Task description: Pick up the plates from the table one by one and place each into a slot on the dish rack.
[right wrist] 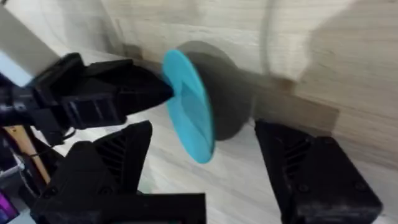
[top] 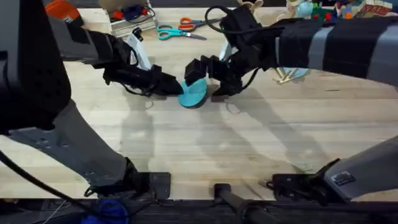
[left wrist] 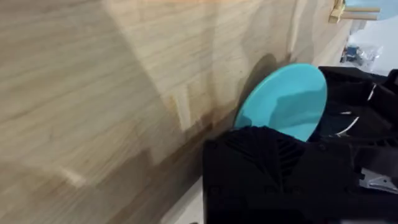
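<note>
Turquoise, round and flat, the small plastic plate [top: 193, 93] is hanging tilted on edge above the light wooden plank tabletop [top: 205, 146], near the middle of the far half, pinched at one rim by the left end effector [top: 176, 86]. In the right wrist view the left arm's black fingers [right wrist: 134, 87] are closing on only a narrow strip of that rim, so the hold is looking shallow. The right end effector [top: 202, 69] is standing just beside the plate with its two black fingers spread wide, one on each side of the disc in its own view, not touching it.

This is looking like a handover between the arms. The chief risk is timing: if the left end effector is letting go before the right one is clamping, the plate will be dropping to the tabletop and perhaps rolling away. A slick plastic rim held by so little could also be swivelling under a nudge from an approaching finger. The two end effectors are sitting very near each other, so a collision is possible. The small wooden dowel dish rack [top: 287, 74] is lying well apart, behind the right arm, leaving a long carry with an edge-on plate.
</note>
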`<state>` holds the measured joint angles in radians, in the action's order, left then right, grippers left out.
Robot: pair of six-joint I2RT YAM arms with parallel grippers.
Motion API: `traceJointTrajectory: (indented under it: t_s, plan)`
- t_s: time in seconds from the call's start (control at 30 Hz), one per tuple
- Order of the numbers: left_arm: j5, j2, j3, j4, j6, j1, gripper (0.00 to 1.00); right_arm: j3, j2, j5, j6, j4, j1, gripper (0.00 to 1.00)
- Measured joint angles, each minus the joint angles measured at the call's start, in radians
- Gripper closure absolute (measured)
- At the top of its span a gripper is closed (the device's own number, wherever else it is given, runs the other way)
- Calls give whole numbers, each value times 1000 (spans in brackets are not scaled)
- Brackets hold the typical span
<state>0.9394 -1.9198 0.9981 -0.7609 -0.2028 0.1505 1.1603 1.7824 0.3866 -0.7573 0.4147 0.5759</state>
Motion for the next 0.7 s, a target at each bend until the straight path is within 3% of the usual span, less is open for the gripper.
traceJointTrajectory:
  t_s: [0.57,0.7]
  plan:
    - [0,0,-1,2,0,0,959,0,50,7,-112,-98,34,11]
    - [0,0,-1,2,0,0,959,0,51,6,-120,-99,34,62]
